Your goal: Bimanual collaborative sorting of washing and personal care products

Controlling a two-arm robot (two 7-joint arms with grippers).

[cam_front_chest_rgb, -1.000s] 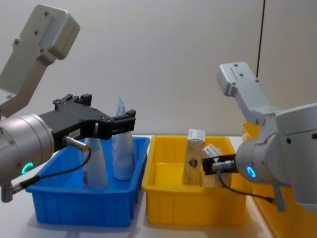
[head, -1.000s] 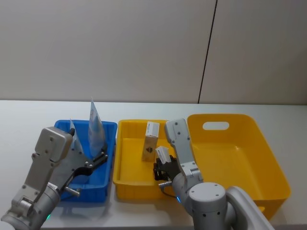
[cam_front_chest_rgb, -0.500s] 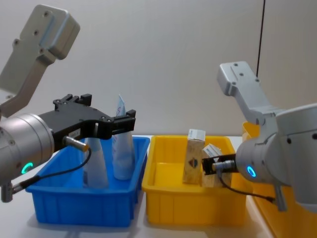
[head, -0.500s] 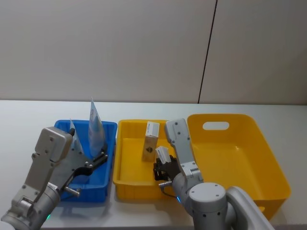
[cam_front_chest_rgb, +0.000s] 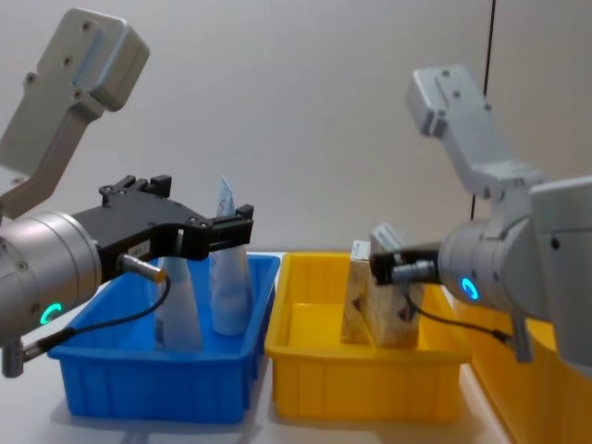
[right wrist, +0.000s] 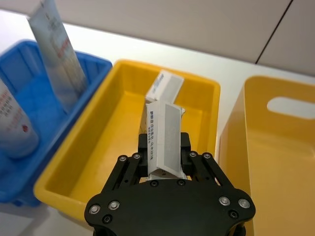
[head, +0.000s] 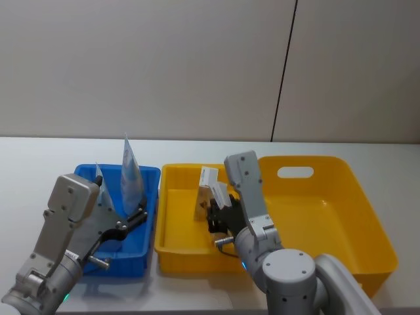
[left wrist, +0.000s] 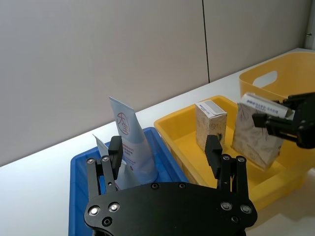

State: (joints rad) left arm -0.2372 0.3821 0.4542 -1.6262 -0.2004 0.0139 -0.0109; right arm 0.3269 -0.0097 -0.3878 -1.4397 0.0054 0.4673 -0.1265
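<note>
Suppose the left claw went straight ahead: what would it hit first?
Probably the tall tube with red print standing in the blue tray, just ahead of the left gripper; depth is unclear.

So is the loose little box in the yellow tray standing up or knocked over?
Standing up. The box rests on its narrow end in the yellow tray, top flap uppermost.
</note>
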